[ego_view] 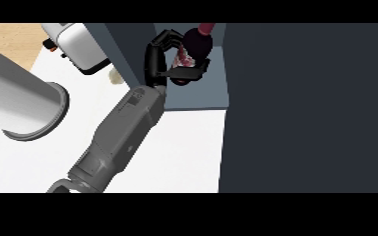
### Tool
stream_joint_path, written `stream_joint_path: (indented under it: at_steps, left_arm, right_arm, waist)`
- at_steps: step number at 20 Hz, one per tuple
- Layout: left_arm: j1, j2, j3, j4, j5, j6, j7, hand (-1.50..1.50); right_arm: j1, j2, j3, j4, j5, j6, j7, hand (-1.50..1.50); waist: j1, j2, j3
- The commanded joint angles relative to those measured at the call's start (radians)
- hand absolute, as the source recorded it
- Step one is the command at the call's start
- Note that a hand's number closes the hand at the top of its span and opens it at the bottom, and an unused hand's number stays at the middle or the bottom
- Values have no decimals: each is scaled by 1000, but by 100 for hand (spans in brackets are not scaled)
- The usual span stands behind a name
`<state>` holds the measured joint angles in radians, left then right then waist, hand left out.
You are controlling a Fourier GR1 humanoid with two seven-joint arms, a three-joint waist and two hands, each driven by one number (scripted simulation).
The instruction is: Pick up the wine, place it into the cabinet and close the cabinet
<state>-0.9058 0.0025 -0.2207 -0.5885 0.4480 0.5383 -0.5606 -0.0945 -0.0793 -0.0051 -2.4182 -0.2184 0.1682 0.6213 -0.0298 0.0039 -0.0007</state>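
Flanking the white worktop (184, 150) are one dark cabinet (295, 105) at right, one white appliance (77, 45) far left and one pale grey cylinder (29, 105) near it. The left hand (157, 60) has its fingers (166, 36) curled round the single wine (198, 44), a dark bottle with red top and reddish label, held in the cabinet's opening above its pale shelf (199, 97).

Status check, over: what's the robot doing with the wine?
Left hand shut on wine. Wine held inside open cabinet, not released. Right hand out of view. Nothing seen blocking.
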Motion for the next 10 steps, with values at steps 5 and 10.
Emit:
stream_joint_path:
  at_steps: [5, 10]
  left_arm:
    - [-175, 16, 103, 193, -3, 9, -77, 150]
    - [-176, 5, 135, 288, 11, -3, -140, 150]
  right_arm:
    - [34, 10, 5, -70, -40, 14, -19, -150]
    - [52, -2, 9, -131, -86, 21, 31, -150]
  waist:
    - [-8, 5, 0]
    - [-23, 9, 0]
